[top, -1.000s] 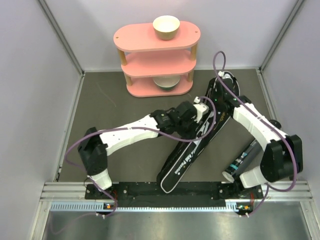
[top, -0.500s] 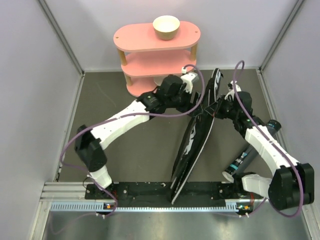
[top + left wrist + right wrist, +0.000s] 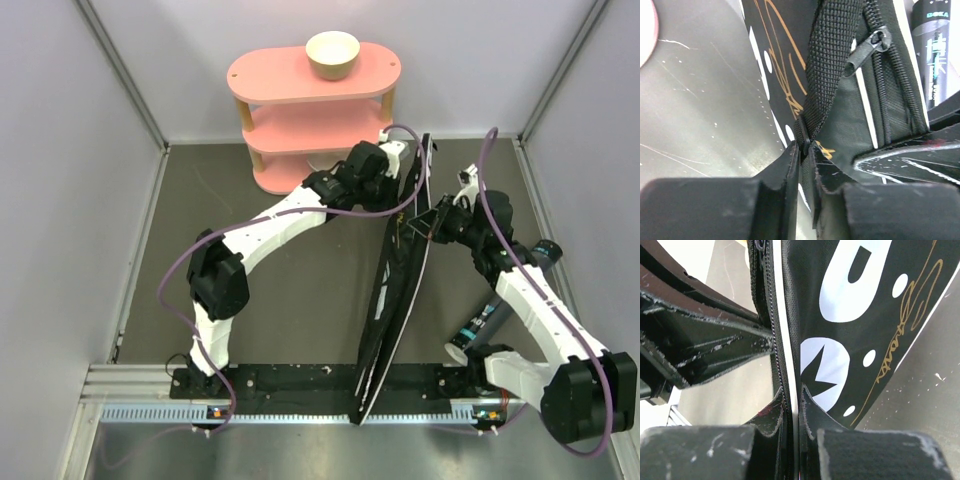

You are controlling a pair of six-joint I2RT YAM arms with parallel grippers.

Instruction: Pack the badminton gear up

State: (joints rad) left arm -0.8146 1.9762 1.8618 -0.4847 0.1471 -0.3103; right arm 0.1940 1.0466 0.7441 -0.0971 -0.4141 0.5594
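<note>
both arms have the black bag (image 3: 392,300) stood up on its edge mid-table, i'd guess so the zipper pull (image 3: 867,47) is reachable for closing. left gripper (image 3: 805,145) is pinched on the webbing strap (image 3: 832,65), right gripper (image 3: 792,400) is clamped on the bag's zipper seam. black tube (image 3: 490,318) lies outside by the right arm, not packed yet.

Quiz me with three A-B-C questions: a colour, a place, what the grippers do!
1. What colour is the shelf? A pink; B green; C blue.
2. Where is the tube? A on the shelf; B right of the bag; C behind the shelf.
3. What do the left gripper and right gripper do? A hang open; B pinch the bag; C hold the tube.
Answers: A, pink tiers. B, it lies past the bag's right side. B, one nips the strap, the other the zipper edge.
</note>
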